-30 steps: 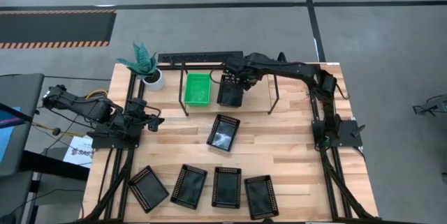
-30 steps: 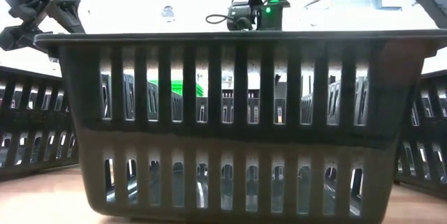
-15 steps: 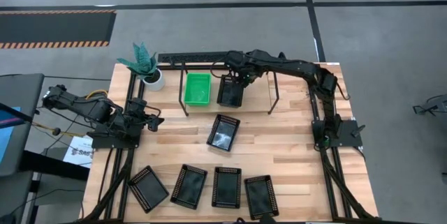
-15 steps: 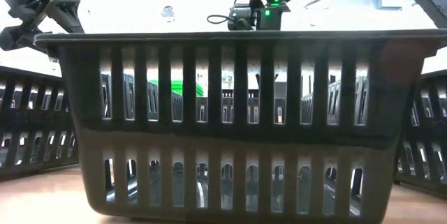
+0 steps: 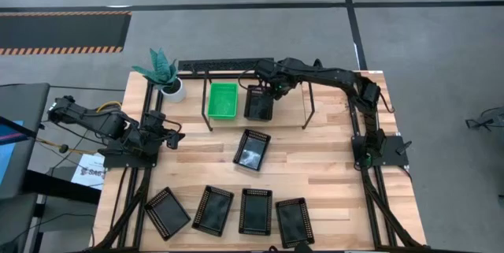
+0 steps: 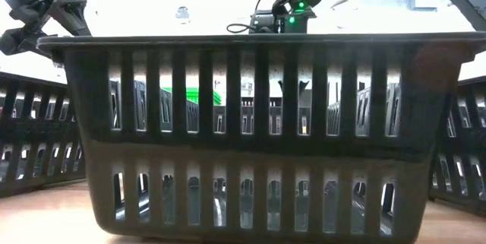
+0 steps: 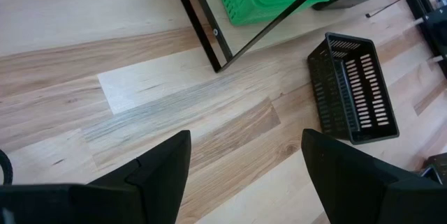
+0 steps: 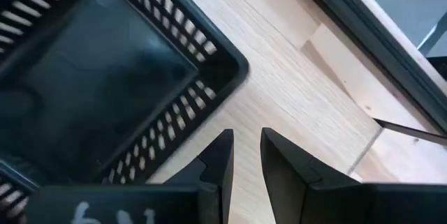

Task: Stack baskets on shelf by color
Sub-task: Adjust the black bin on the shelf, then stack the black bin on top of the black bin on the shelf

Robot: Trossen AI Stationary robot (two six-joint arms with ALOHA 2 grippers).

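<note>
Right gripper (image 5: 266, 89) hovers at the shelf's (image 5: 307, 103) far edge, fingers narrowly parted, gripping nothing, just past the black basket (image 5: 259, 103) beside the green basket (image 5: 222, 100). Looks light, stiff, slick mesh — pinch the rim. Left gripper (image 7: 244, 172), spread wide, waits by the table's left edge.

A black plastic basket with slotted walls (image 6: 250, 134) fills the frame, standing on the light wooden bench (image 6: 45, 217), its rim running level across the upper part. More black slotted baskets (image 6: 34, 134) flank it on both sides. Through its slots a bright green basket (image 6: 199, 96) shows farther back. Above the rim, a dark robot arm bearing a lit green lamp (image 6: 292, 4) reaches down at centre; another dark arm (image 6: 45, 4) sits at upper left.
</note>
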